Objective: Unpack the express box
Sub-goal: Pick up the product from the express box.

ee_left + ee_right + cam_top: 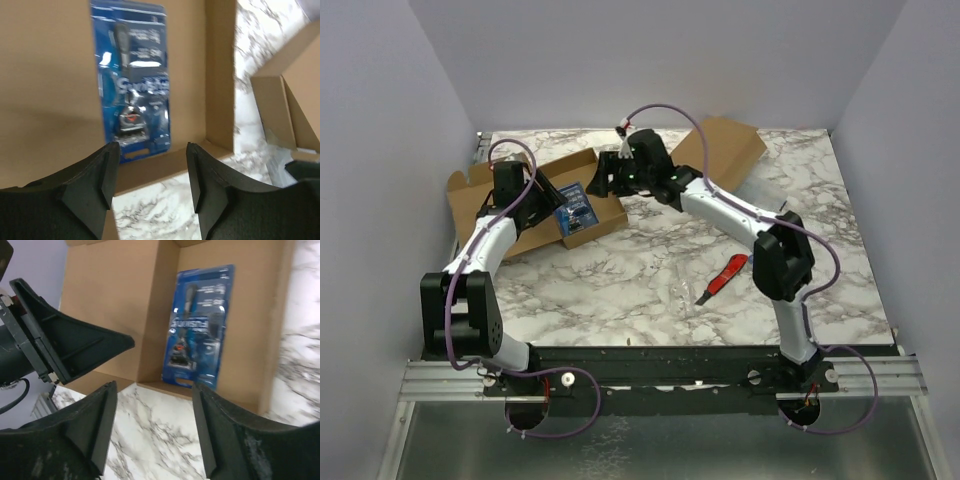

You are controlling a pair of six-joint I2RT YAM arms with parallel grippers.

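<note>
Box (570, 172), open-topped, on the desk (650, 270), directly ahead of and below both pincers. Its one visible content, a blue pack (578, 213), lies flat on the box floor just past the wall nearest the tips.

Left pincer (151, 165): fingers spread, nothing between them, poised above the near wall with the pack (134, 80) straight ahead. Right pincer (154, 410): likewise spread and empty, with the pack (200, 325) ahead and slightly to its right. The left pincer (75, 345) crosses close on its left.

I judge the step in hand to be lifting the pack out. To do it well, I would send in one pincer only and hold the other back or rest it on a box wall, since the two are close enough to collide. The pack lies flat, so I would tip one finger under its near end, or push it against the wall to raise an edge, and pinch across the narrow width before lifting straight up.

A red cutter (723, 277) lies on the desk well behind the right pincer, and a cardboard box (725, 150) lies off to its right.

The pack's print is blurred and unreadable, and its thickness cannot be judged. The left arm covers part of the box floor from above, so I cannot tell whether anything lies there. Both pincers' fingers merge with the dark arms in the overhead view.
</note>
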